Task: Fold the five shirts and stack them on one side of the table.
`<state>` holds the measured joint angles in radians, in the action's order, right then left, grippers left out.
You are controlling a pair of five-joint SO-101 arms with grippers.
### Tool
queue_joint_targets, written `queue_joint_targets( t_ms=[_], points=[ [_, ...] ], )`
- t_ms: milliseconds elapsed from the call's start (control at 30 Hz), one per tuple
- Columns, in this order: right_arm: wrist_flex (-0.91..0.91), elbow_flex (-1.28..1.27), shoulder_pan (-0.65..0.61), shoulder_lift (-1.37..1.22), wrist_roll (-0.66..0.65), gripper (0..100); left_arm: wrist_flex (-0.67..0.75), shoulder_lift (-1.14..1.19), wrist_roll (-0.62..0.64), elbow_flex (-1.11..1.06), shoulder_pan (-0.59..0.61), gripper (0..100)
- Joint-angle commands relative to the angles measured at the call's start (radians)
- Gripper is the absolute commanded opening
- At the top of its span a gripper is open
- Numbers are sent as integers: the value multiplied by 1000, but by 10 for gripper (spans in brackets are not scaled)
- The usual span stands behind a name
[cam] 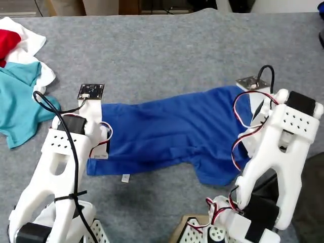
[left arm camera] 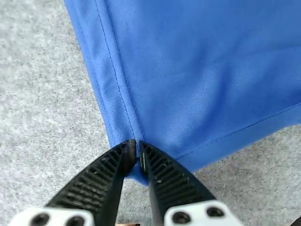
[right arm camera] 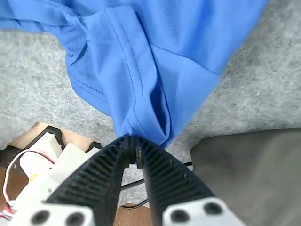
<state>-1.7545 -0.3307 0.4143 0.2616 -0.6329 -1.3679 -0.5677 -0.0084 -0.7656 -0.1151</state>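
Lying across the middle of the grey table (cam: 177, 55), the blue shirt (cam: 172, 134) stretches sideways between the two arms, wrinkled and loosely doubled along its length. Its hem end is at the left arm and its sleeve end at the right arm. The left gripper (left arm camera: 136, 153) has its jaws clamped together on a corner of the hem, right where the stitched edge turns; the cloth beyond that corner lies flat on the table. The right gripper (right arm camera: 134, 143) has its jaws pinched together on a bunched fold of the shirt beside a seam. A small white tag (cam: 125, 177) shows at the shirt's near edge, on the table. Well apart, at the far left of the table, a teal shirt (cam: 17, 109) lies crumpled, touching a white shirt (cam: 33, 43) with a red shirt (cam: 7, 43) heaped on it. A dark grey cloth (right arm camera: 249, 174) lies just beside the table's covering near the right arm.
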Motion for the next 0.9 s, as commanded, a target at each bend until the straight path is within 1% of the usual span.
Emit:
queue_joint_targets(
  t_ms=[0, 167, 300, 333, 400, 433, 500, 567, 633, 733, 800, 867],
  points=[
    [3, -4, 31, 50, -43, 5, -8, -21, -3, 6, 11, 18],
    [8, -2, 76, 50, -60, 6, -8, -19, -6, 8, 11, 18],
    [8, -2, 88, 50, -89, 6, -8, -19, -6, 12, 11, 18],
    [8, -2, 88, 50, -95, 7, -8, -19, -17, 14, 11, 18],
    [8, -2, 87, 50, -100, 12, -8, -19, -80, 14, 11, 18],
    [8, -1, 85, 50, -100, 26, -9, -19, -104, 14, 11, 18],
    [8, -1, 85, 50, -100, 84, -29, -27, -126, 17, 12, 19],
    [8, 1, 82, 54, -101, 160, -63, -27, -124, 46, 12, 60],
    [8, 5, 79, 56, -103, 210, -98, -27, -117, 89, 31, 130],
    [8, 25, 61, 56, -98, 220, -121, -27, -43, 190, 94, 198],
    [3, 44, 50, 56, -97, 220, -118, -21, -17, 256, 137, 208],
    [3, 54, 16, 56, -75, 220, -114, -19, -2, 310, 155, 207]
  ],
)
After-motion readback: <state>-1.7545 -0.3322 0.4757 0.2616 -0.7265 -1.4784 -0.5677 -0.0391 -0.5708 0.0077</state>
